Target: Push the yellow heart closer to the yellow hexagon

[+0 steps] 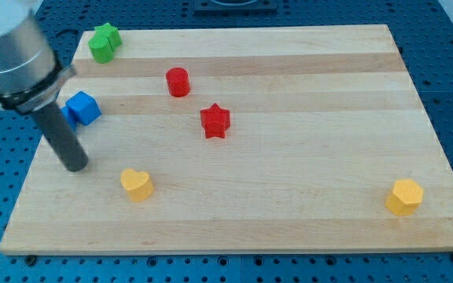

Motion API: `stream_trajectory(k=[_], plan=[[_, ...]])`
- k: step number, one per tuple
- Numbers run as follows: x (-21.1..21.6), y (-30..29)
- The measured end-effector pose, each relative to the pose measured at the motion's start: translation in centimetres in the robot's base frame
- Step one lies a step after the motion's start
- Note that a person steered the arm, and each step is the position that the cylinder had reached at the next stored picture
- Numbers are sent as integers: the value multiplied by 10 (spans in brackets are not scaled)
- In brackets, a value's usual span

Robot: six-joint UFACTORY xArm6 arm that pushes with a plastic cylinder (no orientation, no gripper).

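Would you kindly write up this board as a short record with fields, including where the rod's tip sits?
tip: my tip on the board at the view's left, left of the yellow heart, not touching
target: yellow hexagon, bottom right
gap: heart and hexagon far apart
others: blue cube, green block, red cylinder, red star

yellow heart (137, 185): flat, view's bottom-left | yellow hexagon (404, 196): flat, bottom-right, well apart

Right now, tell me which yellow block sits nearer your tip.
The yellow heart. It lies just to the view's right of my tip, while the yellow hexagon sits far off near the board's right edge.
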State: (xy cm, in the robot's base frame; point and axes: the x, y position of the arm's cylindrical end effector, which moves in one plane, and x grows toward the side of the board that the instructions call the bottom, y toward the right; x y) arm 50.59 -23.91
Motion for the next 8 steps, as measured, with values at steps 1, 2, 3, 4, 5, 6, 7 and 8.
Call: stream_trajectory(k=[1, 2, 3, 4, 5, 6, 7, 8], plan=[[32, 28], [36, 116], [36, 214], [36, 271], [36, 274], [40, 279], [47, 329], [47, 362]])
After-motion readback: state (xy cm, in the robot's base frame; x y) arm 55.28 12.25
